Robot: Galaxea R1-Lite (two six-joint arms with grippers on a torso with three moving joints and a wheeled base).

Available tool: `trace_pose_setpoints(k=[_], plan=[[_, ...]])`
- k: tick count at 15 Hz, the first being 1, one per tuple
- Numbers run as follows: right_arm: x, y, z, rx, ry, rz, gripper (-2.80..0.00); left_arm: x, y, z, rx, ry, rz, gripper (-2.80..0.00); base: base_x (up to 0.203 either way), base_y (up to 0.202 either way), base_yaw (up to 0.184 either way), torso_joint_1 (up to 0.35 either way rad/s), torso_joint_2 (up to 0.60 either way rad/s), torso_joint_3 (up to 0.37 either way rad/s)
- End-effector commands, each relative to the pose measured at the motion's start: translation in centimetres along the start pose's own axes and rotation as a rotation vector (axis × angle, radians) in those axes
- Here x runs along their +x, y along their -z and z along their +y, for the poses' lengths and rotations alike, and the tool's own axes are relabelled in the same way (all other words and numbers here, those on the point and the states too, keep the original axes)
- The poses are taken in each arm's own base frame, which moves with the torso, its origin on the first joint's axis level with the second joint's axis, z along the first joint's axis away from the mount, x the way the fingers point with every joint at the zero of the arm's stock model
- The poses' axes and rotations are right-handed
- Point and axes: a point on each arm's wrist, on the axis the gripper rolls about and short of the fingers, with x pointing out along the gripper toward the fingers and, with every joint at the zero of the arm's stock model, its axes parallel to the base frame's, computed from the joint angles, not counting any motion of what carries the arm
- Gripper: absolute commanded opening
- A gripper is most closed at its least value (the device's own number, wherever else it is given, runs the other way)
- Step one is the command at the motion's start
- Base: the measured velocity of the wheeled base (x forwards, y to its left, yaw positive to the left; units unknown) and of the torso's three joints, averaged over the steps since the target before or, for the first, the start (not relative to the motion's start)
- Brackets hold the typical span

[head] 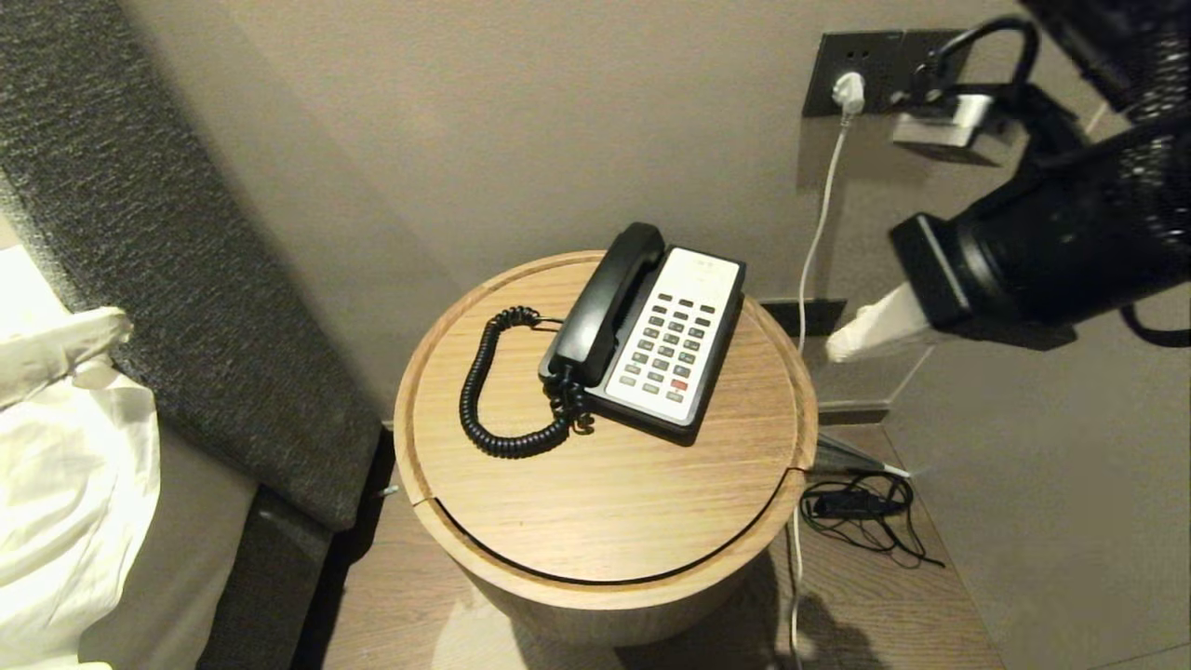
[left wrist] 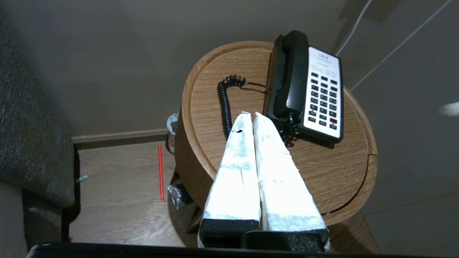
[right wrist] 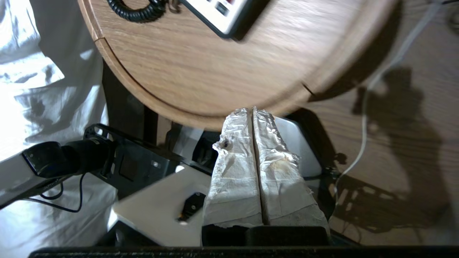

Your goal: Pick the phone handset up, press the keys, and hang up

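- Head view shows us the phone [head: 675,340] on the far half of the round table [head: 605,521], its near corner pointing toward the middle of the top.
- We see the handset [head: 609,302] resting in its cradle along the phone's left side, with the keys [head: 670,344] to its right.
- We see the coiled cord [head: 498,391] looping over the tabletop left of the handset, inside the raised rim.
- We find bare wood across the near half of the top, from the phone to the curved seam by the near edge.
- Our right gripper [head: 870,333] hangs in the air just off the table's right edge, at the level of the phone; its white-wrapped fingers [right wrist: 247,157] lie pressed together, holding nothing.
- Our left gripper [left wrist: 252,118] shows at the left edge of the head view, by the headboard and white bedding, away from the table; its fingers [left wrist: 244,154] are also closed and empty.
- We note a white cable [head: 823,205] dropping from the wall socket [head: 851,70] behind the table's right side, and a black wire bundle [head: 861,512] on the floor there.
- We see a dark headboard [head: 167,233] and white bedding [head: 65,447] to the left, apart from the table.
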Motion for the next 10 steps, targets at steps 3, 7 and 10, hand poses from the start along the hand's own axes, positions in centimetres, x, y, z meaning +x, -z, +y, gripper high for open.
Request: trace_pose_setpoints(k=[3, 7, 10], plan=[[-8.4, 5.1, -2.8, 0.044, 0.015, -0.154, -2.80, 0.0, 1.5, 0.6, -0.022, -0.061, 0.038, -2.80, 0.000, 0.000, 0.000, 0.000, 0.00, 0.000], [-12.7, 10.0, -5.0, 0.115, 0.054, -0.269, -2.80, -3.1, 5.2, 2.0, 0.005, -0.217, 0.035, -2.80, 0.000, 0.000, 0.000, 0.000, 0.00, 0.000], [-14.7, 13.5, -5.9, 0.175, 0.062, -0.343, -2.80, -6.9, 8.4, 2.7, 0.028, -0.385, -0.001, -2.80, 0.000, 0.000, 0.000, 0.000, 0.00, 0.000]])
